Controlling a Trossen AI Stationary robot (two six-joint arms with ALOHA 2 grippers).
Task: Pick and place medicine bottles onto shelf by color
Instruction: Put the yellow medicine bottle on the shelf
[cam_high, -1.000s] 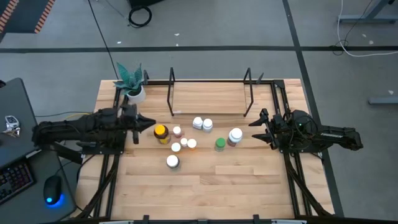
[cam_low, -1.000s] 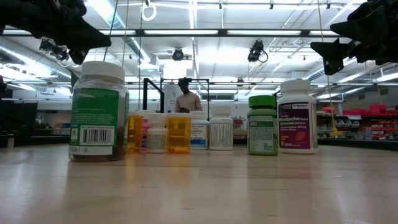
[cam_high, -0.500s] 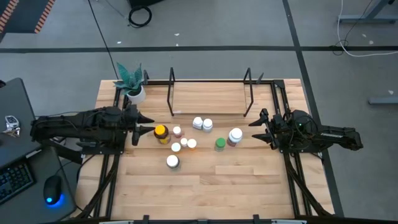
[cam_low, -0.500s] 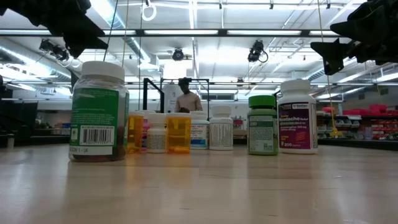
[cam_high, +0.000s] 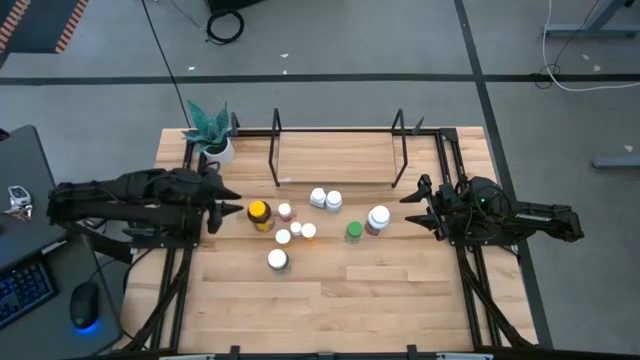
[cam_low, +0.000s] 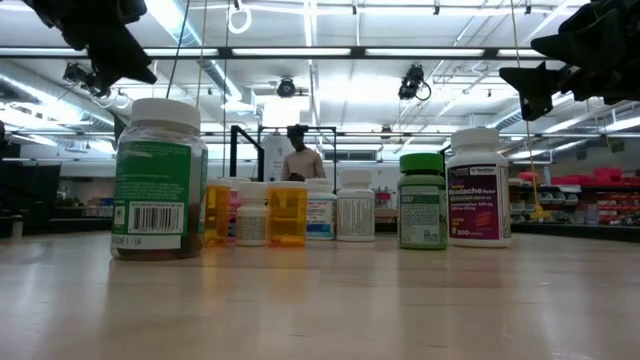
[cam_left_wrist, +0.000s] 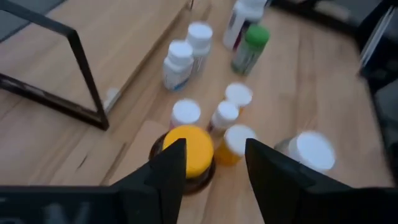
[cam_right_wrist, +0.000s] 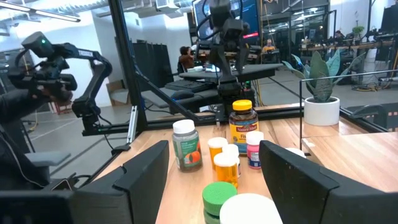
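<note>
Several medicine bottles stand upright mid-table: a yellow-capped amber one (cam_high: 258, 213), a green one (cam_high: 353, 232), a large white one (cam_high: 378, 217), and small white-capped ones (cam_high: 296, 229). The shelf (cam_high: 340, 158) stands behind them at the far edge, on its wooden base. My left gripper (cam_high: 228, 201) hangs open above the table just left of the amber bottle, slanting down toward it; its yellow cap (cam_left_wrist: 189, 151) shows between the fingers, untouched. My right gripper (cam_high: 413, 197) waits open and level, right of the white bottle.
A white pot with a green plant (cam_high: 212, 138) stands at the far left corner beside the shelf. A white-capped, green-labelled bottle (cam_high: 278, 260) stands nearest the front. Bare wood lies in front of the bottles (cam_high: 340, 300). A person (cam_low: 300, 160) is in the room beyond.
My left gripper has drawn back slightly toward the table's left edge and tipped its fingers farther down toward the amber bottle. Its fingers have spread apart. The bottles have kept their places.
</note>
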